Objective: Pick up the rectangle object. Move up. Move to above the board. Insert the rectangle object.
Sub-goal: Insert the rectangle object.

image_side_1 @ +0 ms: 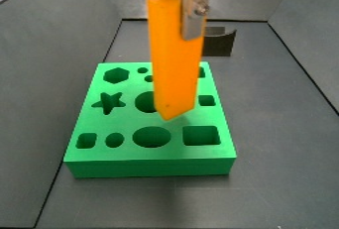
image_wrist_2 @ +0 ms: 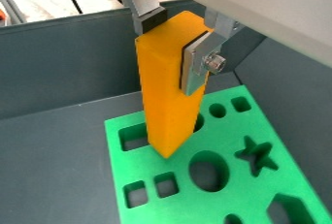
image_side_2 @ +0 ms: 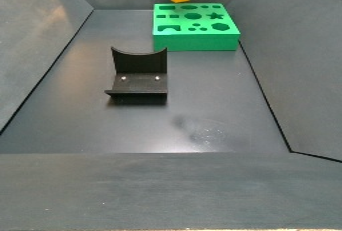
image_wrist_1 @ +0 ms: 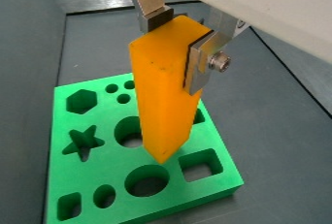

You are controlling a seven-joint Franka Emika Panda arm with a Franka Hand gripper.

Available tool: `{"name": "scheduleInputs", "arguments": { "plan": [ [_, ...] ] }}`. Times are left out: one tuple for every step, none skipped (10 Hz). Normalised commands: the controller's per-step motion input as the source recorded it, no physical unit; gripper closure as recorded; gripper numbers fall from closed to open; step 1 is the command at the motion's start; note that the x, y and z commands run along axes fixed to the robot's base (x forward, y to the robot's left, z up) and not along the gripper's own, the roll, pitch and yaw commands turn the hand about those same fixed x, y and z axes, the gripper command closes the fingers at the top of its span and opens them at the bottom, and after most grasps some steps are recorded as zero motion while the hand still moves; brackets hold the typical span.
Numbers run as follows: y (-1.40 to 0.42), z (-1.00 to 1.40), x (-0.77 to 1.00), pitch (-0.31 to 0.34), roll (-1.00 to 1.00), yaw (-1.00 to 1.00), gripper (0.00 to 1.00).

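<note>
Wrist views show the claw [image_wrist_1: 182, 42] grasping the bar [image_wrist_1: 169, 87] above the board [image_wrist_1: 78, 170]; I judge it should descend plumb, squared to a hole.

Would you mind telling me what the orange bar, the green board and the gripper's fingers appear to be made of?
The rectangle object, held in the gripper above the board, looks like matte orange plastic: uniform colour, soft sheen, possibly printed. The board looks like the same kind of plastic in bright green, with cleanly cut holes. The fingers look like brushed metal: silver, reflective, with a screw.
</note>
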Motion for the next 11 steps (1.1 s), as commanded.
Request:
{"name": "scheduleInputs", "arguments": {
  "plan": [
    [-0.13,-0.04,0.37,0.0,0.06,-0.69,1.0],
    [-0.11,0.0,0.28,0.0,0.03,-0.77,1.0],
    [-0.11,0.0,0.26,0.0,0.02,-0.79,1.0],
    [-0.12,0.0,0.29,0.0,0.03,-0.75,1.0],
    [-0.1,0.0,0.36,0.0,0.0,-0.69,1.0],
    [0.0,0.0,0.09,0.0,0.0,-0.05,1.0],
    [0.0,-0.03,0.0,0.0,0.0,0.0,1.0],
    [-0.17,-0.23,0.23,0.0,0.08,-0.55,1.0],
    [-0.13,-0.31,0.1,-0.019,0.11,-0.89,1.0],
    [-0.1,-0.21,0.02,-0.013,0.05,-0.98,1.0],
    [-0.1,-0.16,0.01,-0.009,0.03,-0.99,1.0]
  ]
}}
